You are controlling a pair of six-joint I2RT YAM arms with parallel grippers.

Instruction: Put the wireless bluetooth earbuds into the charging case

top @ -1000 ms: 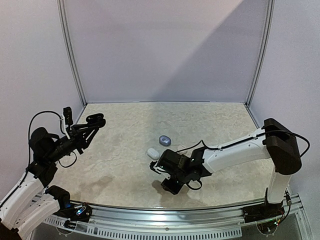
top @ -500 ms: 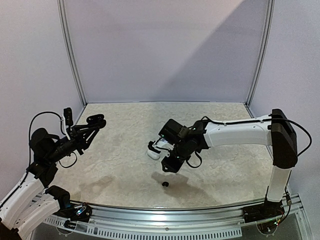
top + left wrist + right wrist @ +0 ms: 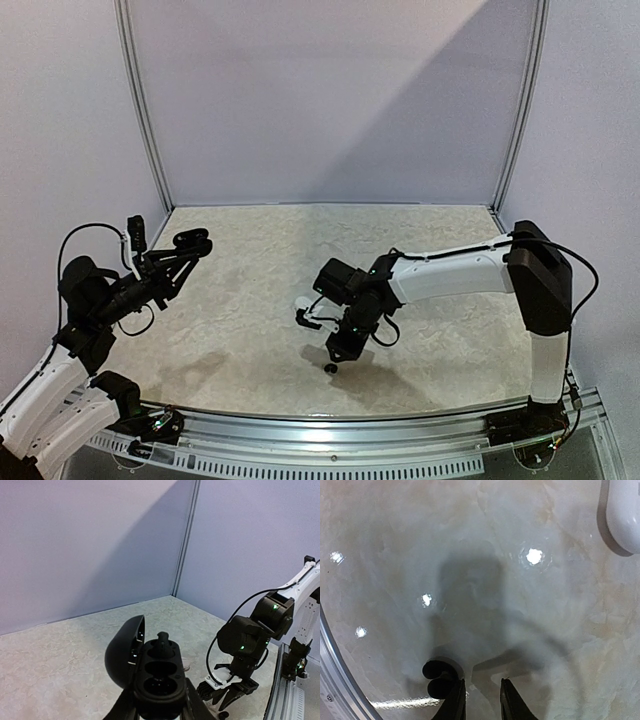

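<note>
Item count: two arms, two cases, two earbuds visible.

1. The left gripper (image 3: 159, 702) is clamped on the black charging case (image 3: 159, 677) and holds it in the air above the left side of the bench (image 3: 240, 300). The lid (image 3: 124, 655) stands open.
2. One black seated earbud (image 3: 162, 642) occupies the far well of this case. The nearer recesses look dark and unfilled; their depth is hard to make out.
3. One black loose earbud (image 3: 437, 677) lies on the bench near the middle of the near edge.
4. The right gripper (image 3: 482, 700) points down at the bench. Its fingers (image 3: 456, 700) stand a narrow gap apart with only bench surface between them. The loose earbud sits just outside the left-hand finger as the wrist view shows it; contact cannot be confirmed.
5. One white case (image 3: 625, 515) rests toward the bench centre, behind the right gripper.

Visibility limits: the white case is cut off by the frame corner in the right wrist view and largely covered by the right arm in the top view. The lower part of the black case is hidden by the left fingers.
</note>
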